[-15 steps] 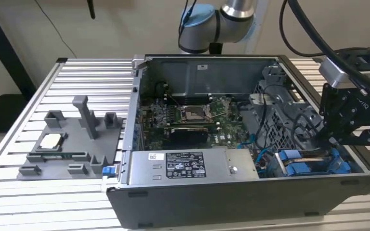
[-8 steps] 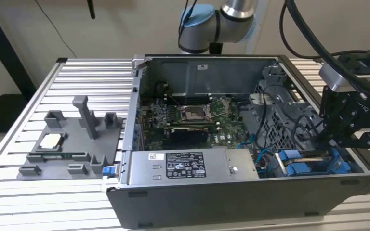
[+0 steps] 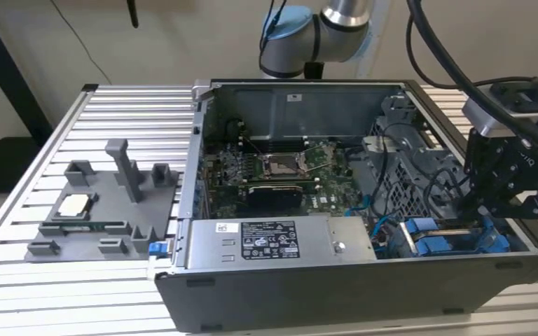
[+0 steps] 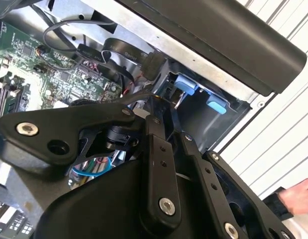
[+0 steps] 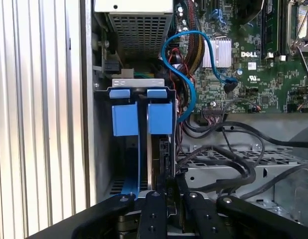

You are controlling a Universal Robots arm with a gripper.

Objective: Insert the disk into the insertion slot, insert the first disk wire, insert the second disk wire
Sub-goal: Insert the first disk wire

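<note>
Disk (image 5: 161, 154) placement reads best from the outside in: the slatted table (image 3: 129, 119) carries the open computer case (image 3: 344, 301), and the gripper (image 3: 490, 213) hangs inside one corner of the case, over the insertion slot (image 5: 136, 81). That slot lies straight ahead of the jaws, a dark cage of two bays. The disk stands on edge in the bay in line with them, its near end just beyond their tips, with what looks like the blue rail of its carrier along one flank. Two blue tabs (image 5: 159, 118) sit on the cage further ahead of the jaws. In both wrist views the jaws are drawn close together, almost touching; whether some thin part of the carrier is caught between them I cannot tell. As for handling, I judge the disk dense and rigid, heavy for its bulk, with slick metal faces and a fragile board and connector end — a thing that dislikes knocks. The blue plastic carrier looks the safer hold — its side rails or end tab, which should give a little without slipping, rather than the labelled face. Standing in the cage as it does, it should answer to a straight push on its near edge.
</note>
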